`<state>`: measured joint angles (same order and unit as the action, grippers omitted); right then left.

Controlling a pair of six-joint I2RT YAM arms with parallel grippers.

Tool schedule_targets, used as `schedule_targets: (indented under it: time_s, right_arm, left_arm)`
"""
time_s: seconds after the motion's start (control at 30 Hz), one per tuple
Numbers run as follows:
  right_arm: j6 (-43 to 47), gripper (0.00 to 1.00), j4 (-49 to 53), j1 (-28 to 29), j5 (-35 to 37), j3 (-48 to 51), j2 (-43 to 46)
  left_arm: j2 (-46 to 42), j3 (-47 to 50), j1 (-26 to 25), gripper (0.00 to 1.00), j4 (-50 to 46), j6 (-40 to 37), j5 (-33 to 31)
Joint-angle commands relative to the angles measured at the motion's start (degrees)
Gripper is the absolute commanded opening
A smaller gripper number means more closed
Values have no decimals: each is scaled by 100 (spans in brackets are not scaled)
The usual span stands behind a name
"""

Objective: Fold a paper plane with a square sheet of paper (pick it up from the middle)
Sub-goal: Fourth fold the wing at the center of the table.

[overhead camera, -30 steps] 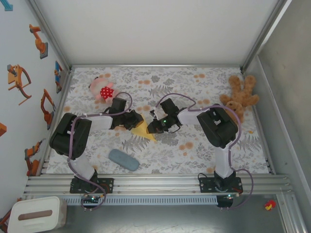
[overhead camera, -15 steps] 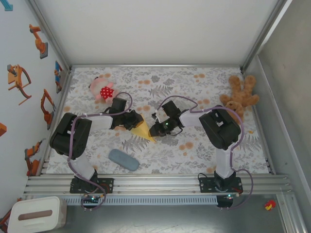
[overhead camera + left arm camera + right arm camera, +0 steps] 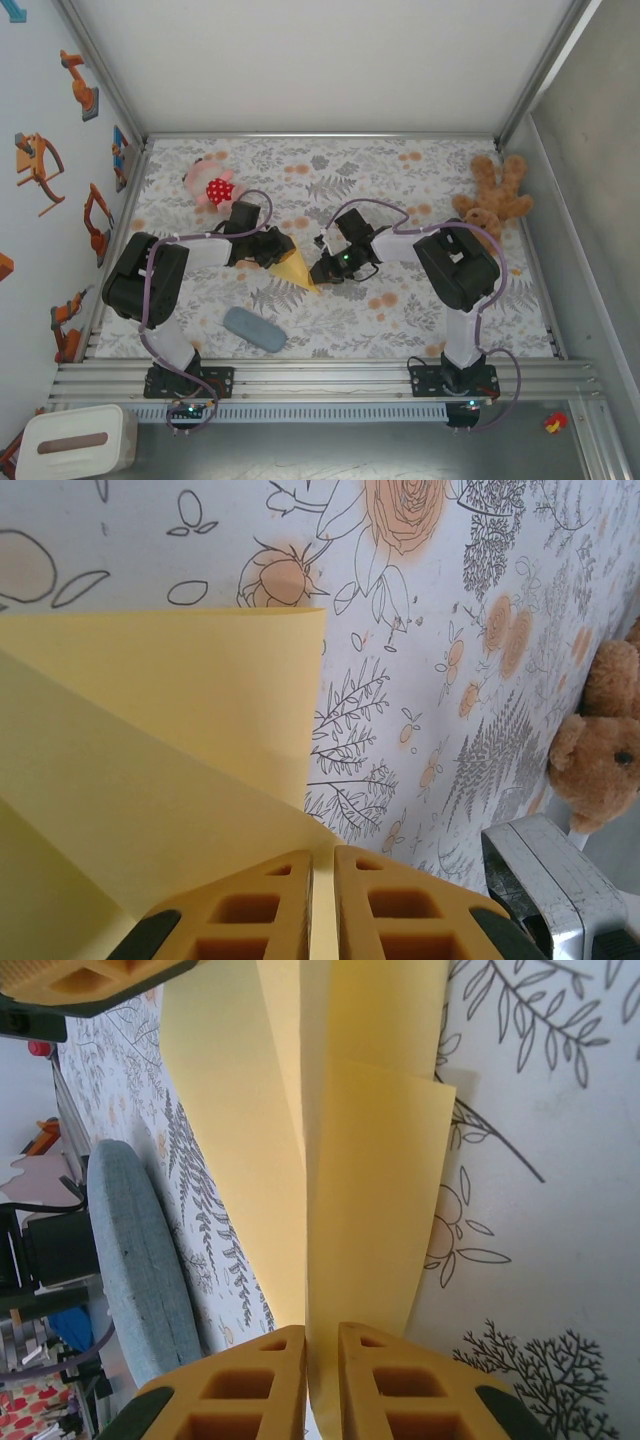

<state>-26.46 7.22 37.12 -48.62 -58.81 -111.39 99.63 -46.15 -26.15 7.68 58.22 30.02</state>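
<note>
Start with the floral table (image 3: 420, 180). The work is a little to the 9 o'clock side of its centre. The brown teddy bear (image 3: 492, 203) sits far out at 2 o'clock, well clear of it. The grey-blue pad (image 3: 254, 329) lies at 7 o'clock from the paper and near enough to snag a dragged edge, so sweep away from it.

The square sheet of paper (image 3: 296, 268) is already part-folded into a yellow wedge with its point towards 5 o'clock, and it spans the gap between your two claws. The left gripper (image 3: 277, 250) is clenched on its 10 o'clock edge. In the left wrist view the paper (image 3: 150, 730) runs between the nearly touching fingers (image 3: 265, 912). The right gripper (image 3: 320, 268) is clamped on the 3 o'clock side, and in the right wrist view its pads (image 3: 395, 1392) pinch the doubled layers (image 3: 370, 1160).

This looks like a crease being set. Move both wrists together so the thin sheet stays taut without tearing. Line up the free edges before pressing flat. Release one claw at a time.
</note>
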Motion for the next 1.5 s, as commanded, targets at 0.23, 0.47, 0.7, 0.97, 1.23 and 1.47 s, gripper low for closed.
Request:
schedule_targets:
  time_s: [0.23,0.47,0.7,0.97,1.23,1.47]
  right_arm:
    - [132,10,240,-33,-21,35,8]
    - [169,9,428,-38,73,-33,-137]
    - [253,10,575,-39,111,-105,-251]
    - [290,9,639,-38,138,-144,-284]
    - [280,10,639,-39,178,-138,-286]
    - [278,10,666,-34,181,-179,-313]
  left_arm:
    - [-144,99,10,13,-127,-82,39]
    - [-165,102,17,13,-160,-82,26]
    - [-296,98,9,13,-174,-95,26]
    - [-742,214,-114,16,-37,-154,69]
    - [-746,383,-378,16,75,-117,74]
    - [-475,199,-391,15,12,-73,35]
